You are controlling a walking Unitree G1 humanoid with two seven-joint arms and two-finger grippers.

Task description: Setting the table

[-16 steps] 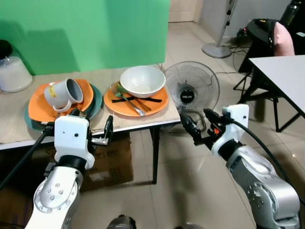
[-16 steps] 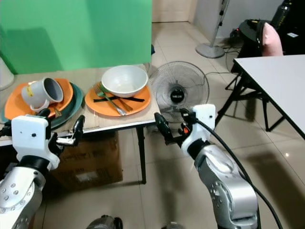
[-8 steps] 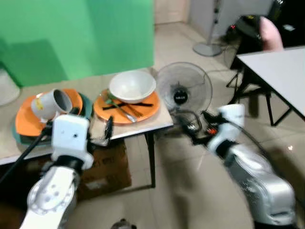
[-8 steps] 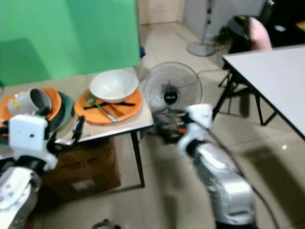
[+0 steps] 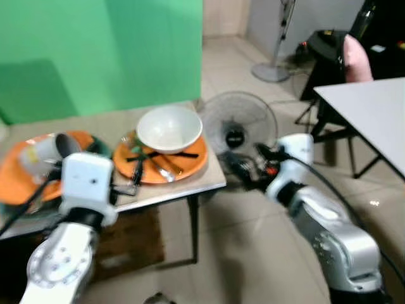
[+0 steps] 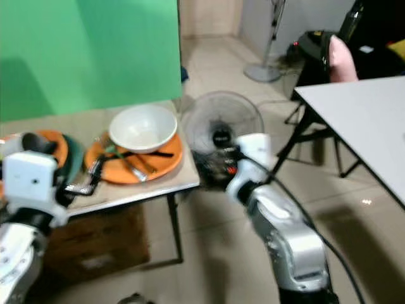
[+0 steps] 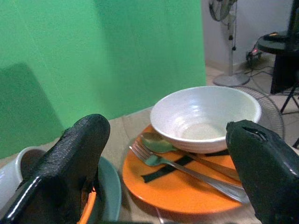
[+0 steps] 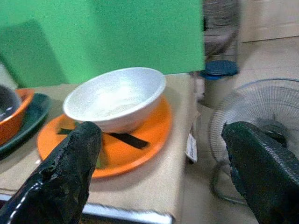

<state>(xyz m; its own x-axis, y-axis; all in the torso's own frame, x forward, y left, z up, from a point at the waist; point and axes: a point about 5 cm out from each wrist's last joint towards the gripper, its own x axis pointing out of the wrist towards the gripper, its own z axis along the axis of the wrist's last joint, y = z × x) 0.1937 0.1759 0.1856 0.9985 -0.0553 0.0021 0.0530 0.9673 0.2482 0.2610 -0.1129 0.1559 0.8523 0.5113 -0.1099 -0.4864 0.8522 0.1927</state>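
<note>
A white bowl sits on an orange plate at the right end of the low table. A fork, a spoon and black chopsticks lie on that plate beside the bowl. A grey mug lies tipped on a second orange plate, stacked on a teal plate. My left gripper is open at the table's front edge, facing the bowl. My right gripper is open just off the table's right corner, also facing the bowl.
A floor fan stands right beside the table's right end, close to my right gripper. A white table is at the far right, a cardboard box under the low table, and a green screen behind.
The whole view has shifted and blurred, so the camera has moved; the table and fan now sit further left and nearer. Both grippers stay open, held out as before.
</note>
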